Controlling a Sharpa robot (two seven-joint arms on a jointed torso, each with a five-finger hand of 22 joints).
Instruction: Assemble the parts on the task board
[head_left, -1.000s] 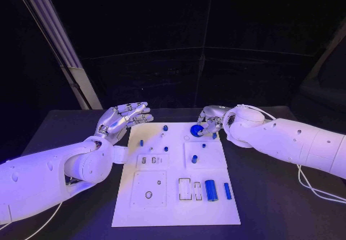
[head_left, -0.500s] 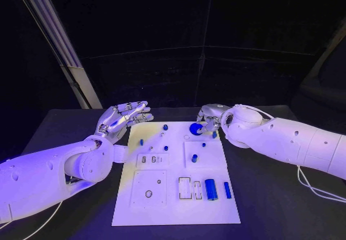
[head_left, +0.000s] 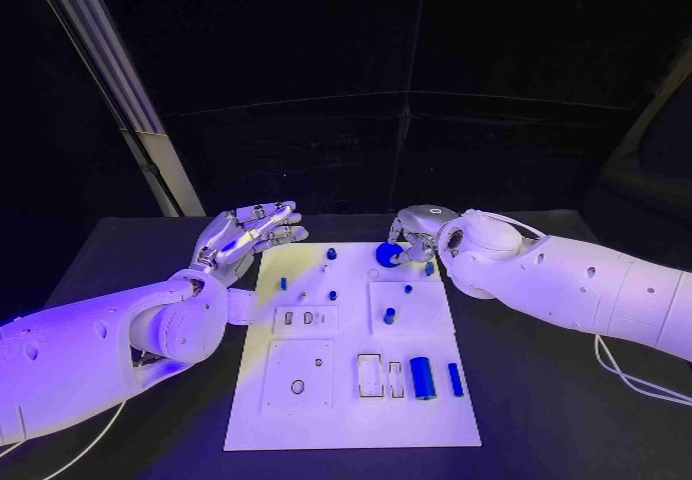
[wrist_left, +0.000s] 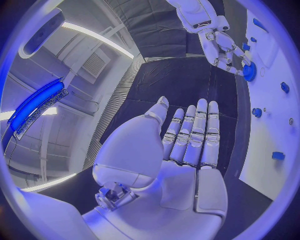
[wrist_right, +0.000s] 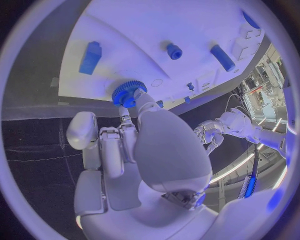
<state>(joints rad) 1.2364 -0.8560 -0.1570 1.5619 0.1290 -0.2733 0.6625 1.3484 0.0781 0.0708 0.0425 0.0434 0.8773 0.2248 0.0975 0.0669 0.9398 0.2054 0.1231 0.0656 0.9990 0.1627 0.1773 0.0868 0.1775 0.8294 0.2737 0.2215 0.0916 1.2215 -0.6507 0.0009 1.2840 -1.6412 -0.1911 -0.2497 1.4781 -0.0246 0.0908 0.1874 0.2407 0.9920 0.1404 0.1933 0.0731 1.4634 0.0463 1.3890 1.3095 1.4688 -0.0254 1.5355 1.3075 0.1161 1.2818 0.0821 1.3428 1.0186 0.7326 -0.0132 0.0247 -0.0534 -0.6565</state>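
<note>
The white board (head_left: 353, 400) lies lengthwise on the black table (head_left: 548, 400), its long axis running near to far. The left hand (head_left: 248, 236) hovers off the board's far left corner, palm sideways, fingers straight and apart, empty. At the far edge, the right hand (head_left: 411, 240) pinches a round blue gear (head_left: 388, 255), tilted on edge. A blue cylinder (head_left: 423, 379) lies near-right, pointing near to far.
</note>
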